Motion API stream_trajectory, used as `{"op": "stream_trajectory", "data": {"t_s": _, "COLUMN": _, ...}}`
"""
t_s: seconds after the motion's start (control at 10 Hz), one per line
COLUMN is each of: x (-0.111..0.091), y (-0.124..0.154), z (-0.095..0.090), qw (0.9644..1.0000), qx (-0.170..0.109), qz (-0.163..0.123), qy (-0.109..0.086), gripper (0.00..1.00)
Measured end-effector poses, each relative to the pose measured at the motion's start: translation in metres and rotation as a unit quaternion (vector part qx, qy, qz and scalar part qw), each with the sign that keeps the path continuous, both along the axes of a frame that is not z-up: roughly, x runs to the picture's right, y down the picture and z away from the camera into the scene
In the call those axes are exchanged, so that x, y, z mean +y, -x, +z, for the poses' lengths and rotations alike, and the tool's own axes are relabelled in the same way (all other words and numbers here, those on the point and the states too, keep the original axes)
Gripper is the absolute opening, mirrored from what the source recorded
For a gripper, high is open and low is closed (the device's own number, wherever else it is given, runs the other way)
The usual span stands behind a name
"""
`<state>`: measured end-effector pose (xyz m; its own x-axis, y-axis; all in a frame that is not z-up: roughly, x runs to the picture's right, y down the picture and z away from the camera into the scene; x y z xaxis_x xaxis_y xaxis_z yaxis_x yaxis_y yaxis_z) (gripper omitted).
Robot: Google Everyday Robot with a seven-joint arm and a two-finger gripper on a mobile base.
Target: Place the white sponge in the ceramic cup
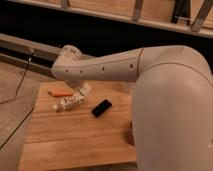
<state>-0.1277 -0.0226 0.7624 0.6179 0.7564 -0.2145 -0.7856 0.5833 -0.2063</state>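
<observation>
1. Well up over the far left of the wooden table (75, 142), the gripper (82, 91) sits under the bent wrist of the arm (115, 67), above and behind a small bottle (70, 102) lying on its side.
2. Gripper state: together, but cannot tell whether it is clamped on anything, as the wrist hides most of it.
3. White sponge: not clearly located. A pale bit shows right at the gripper. It may be the sponge, but I cannot tell.
4. Cup: partly in sight at the table's far right, beside the arm. The arm's bulk probably covers the rest of it (judgement).
5. Nearby: a thin orange thing (62, 93) lies near the gripper on its left. A black slab (101, 108) lies near the bottle on its right, apart from it.
6. Step in hand, as judged: carrying the sponge away. Keep rising and moving right, keep the gripper shut, and squeeze only enough to hold soft material. Avoid nudging the bottle, which would likely roll.
7. Next: carry on right to the cup. Release low, centred over the cup's mouth.
</observation>
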Motion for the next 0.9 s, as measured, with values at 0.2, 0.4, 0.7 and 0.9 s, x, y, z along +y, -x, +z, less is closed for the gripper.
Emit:
{"op": "stream_trajectory", "data": {"t_s": 0.2, "x": -0.023, "y": -0.016, "z": 0.007, "qw": 0.9999, "qx": 0.004, "qz": 0.015, "qy": 0.000, "gripper": 0.00}}
{"op": "stream_trajectory", "data": {"t_s": 0.4, "x": -0.047, "y": -0.037, "z": 0.015, "qw": 0.9994, "qx": 0.013, "qz": 0.033, "qy": -0.003, "gripper": 0.00}}
{"op": "stream_trajectory", "data": {"t_s": 0.7, "x": -0.083, "y": -0.063, "z": 0.025, "qw": 0.9976, "qx": 0.025, "qz": 0.064, "qy": -0.009, "gripper": 0.00}}
{"op": "stream_trajectory", "data": {"t_s": 0.9, "x": -0.103, "y": -0.073, "z": 0.035, "qw": 0.9963, "qx": 0.030, "qz": 0.080, "qy": -0.011, "gripper": 0.00}}
